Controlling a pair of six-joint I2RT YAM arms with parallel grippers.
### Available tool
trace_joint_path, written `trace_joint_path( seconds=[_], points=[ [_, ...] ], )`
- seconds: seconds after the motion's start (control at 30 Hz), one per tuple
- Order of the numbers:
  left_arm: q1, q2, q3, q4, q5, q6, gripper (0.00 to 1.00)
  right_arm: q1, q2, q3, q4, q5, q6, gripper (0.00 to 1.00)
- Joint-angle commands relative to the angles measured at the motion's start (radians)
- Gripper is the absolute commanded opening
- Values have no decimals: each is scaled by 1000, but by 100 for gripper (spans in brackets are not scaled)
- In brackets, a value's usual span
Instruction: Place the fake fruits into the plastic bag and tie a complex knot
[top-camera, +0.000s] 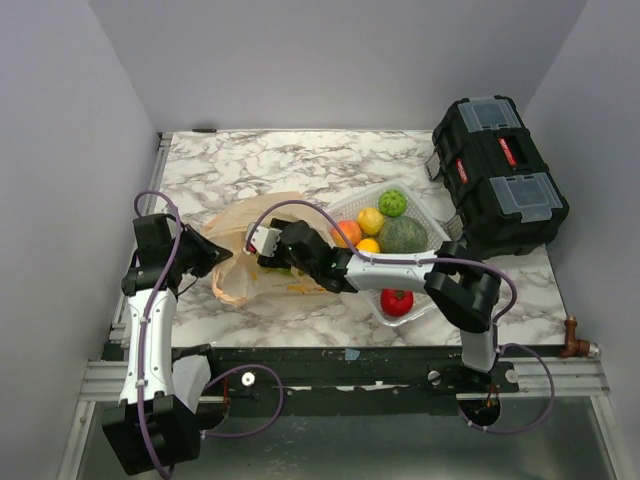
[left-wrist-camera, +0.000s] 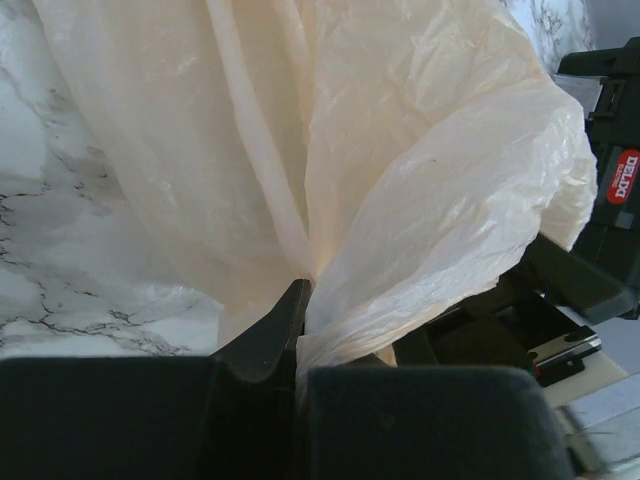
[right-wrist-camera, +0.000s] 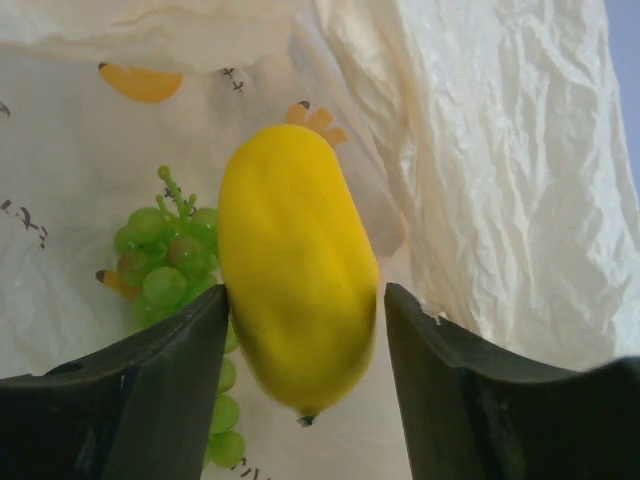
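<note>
The pale-orange plastic bag (top-camera: 250, 222) lies open on the marble table, left of centre. My left gripper (top-camera: 213, 256) is shut on the bag's edge; in the left wrist view the film (left-wrist-camera: 400, 180) bunches between the jaws (left-wrist-camera: 300, 310). My right gripper (top-camera: 268, 250) reaches into the bag's mouth. In the right wrist view a yellow lemon-like fruit (right-wrist-camera: 298, 270) sits between its spread fingers (right-wrist-camera: 305, 300). It touches the left finger, with a thin gap at the right. Green grapes (right-wrist-camera: 165, 265) lie inside the bag (right-wrist-camera: 500, 180). No knot shows.
A white lattice basket (top-camera: 432, 214) right of the bag holds a light green fruit (top-camera: 393, 202), a yellow one (top-camera: 371, 220), a peach (top-camera: 346, 233), a dark green melon (top-camera: 403, 236) and a red fruit (top-camera: 397, 301). A black toolbox (top-camera: 500, 175) stands at the back right.
</note>
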Motion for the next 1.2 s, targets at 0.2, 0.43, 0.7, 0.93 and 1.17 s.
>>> trace_joint_path(
  seconds=[0.2,0.43,0.7,0.93,1.17],
  points=[
    [2,9,9,2,5,5,0,1,-150,97,-325,-368,153,100],
    [3,-1,7,2,0,10,0,0,-295,179,-735,-768,153,100],
    [4,-7,4,4,3,6,0,-47,-474,226,-937,-954,279,100],
    [3,-23,-2,-1,-2,9,0,-399,-522,173,-1154,-976,242,99],
    [2,-13,-11,21,3,-7,0,-718,-551,11,-1276,-755,324,90]
  ],
)
